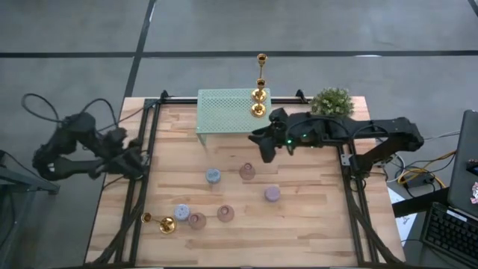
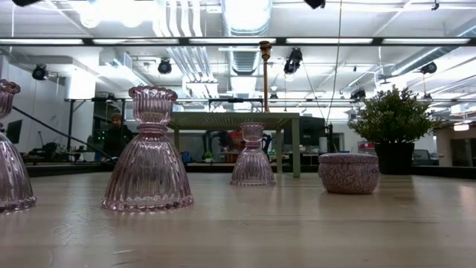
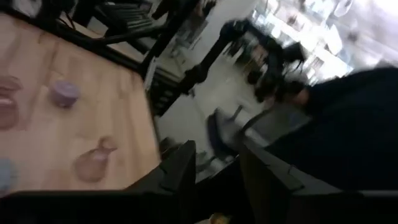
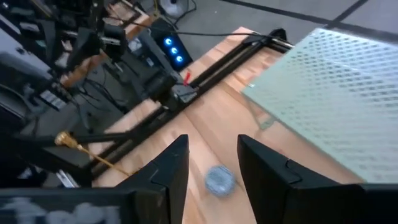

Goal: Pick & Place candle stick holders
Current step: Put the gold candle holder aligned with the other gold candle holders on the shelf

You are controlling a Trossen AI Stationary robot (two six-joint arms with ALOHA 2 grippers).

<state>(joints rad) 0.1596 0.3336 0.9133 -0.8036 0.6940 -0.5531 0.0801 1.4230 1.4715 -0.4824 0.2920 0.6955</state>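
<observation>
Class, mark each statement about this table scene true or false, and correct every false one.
1. A tall gold candlestick stands on the pale green mesh rack. True.
2. The potted plant sits at the table's left edge. False: it is at the far right corner, beside the rack.
3. A gold candlestick lies on its side near the table's front left corner. True.
4. The right hand is closed on a pink holder. False: it hangs in front of the rack with nothing between its fingers.
5. The left hand is above the centre of the table. False: it is at the table's left edge.
</observation>
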